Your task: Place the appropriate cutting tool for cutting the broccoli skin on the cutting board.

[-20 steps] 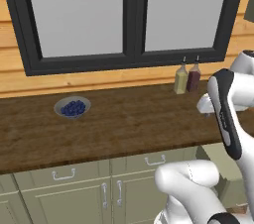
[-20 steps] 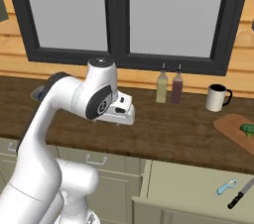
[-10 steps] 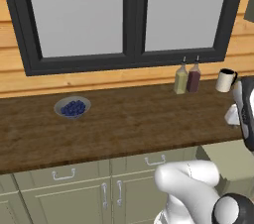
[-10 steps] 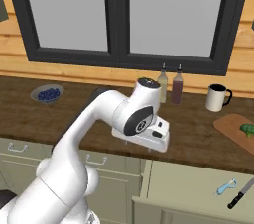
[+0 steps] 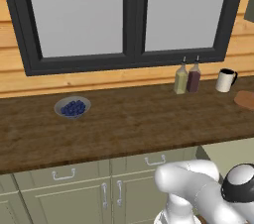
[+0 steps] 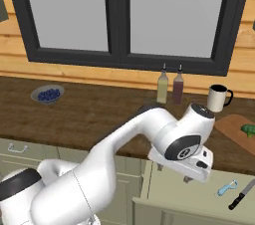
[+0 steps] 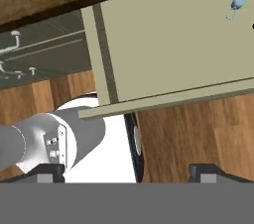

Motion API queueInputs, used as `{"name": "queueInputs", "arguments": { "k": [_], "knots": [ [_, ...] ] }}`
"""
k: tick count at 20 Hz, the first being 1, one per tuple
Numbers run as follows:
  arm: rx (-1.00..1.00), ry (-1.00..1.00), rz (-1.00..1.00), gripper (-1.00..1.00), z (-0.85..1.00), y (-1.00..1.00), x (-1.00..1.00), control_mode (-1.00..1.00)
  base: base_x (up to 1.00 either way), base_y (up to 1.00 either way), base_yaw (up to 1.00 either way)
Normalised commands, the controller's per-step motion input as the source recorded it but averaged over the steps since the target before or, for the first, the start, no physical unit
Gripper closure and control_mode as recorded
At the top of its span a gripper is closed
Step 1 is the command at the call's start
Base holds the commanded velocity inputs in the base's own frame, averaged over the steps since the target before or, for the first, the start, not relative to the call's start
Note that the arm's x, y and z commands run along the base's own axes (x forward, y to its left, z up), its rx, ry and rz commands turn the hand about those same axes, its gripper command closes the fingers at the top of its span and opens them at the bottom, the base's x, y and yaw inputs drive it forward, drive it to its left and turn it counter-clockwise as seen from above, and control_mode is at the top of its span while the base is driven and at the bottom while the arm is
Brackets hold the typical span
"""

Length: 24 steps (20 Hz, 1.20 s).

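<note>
Dark wood counter (image 6: 99, 114) ran under the window. L to R on it: bowl of blueberries (image 6: 47, 94) far left, two bottles (image 6: 170, 87) mid, white mug (image 6: 217, 97), then cutting board (image 6: 238, 130) at right edge w/ broccoli (image 6: 248, 130) on it, cut off by frame. Below, open drawer (image 6: 199, 196) held blue peeler (image 6: 227, 188) and black-handled knife (image 6: 242, 194), near each other at its right. Peeler prob. the right tool: looked light, rigid, small; handle likely slick, so best pinched mid-handle across its width. Gripper (image 7: 126, 171) hung over drawer's left part, fingertips wide apart, holding nothing. In hand view only the peeler's end showed at top right; blade detail too small to read.
</note>
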Motion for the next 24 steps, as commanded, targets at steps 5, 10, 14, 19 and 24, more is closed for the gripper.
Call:
{"name": "queueInputs", "arguments": {
  "k": [5,10,14,19,24],
  "knots": [
    [0.01,0.00,-0.05,-1.00,-0.16,-1.00,-0.32,-1.00,0.00,0.00,0.00],
    [0.01,0.11,-0.03,-1.00,-0.05,-1.00,0.00,-1.00,0.00,0.00,0.00],
    [0.00,0.05,0.00,-1.00,-0.04,-0.97,-0.02,-1.00,0.00,0.00,0.00],
    [0.01,0.01,0.00,-1.00,-0.19,-0.57,0.12,-1.00,0.00,0.00,0.00],
    [0.02,-0.08,0.00,-1.00,-0.46,-0.14,0.07,-1.00,0.00,0.00,0.00]
  ]
}}
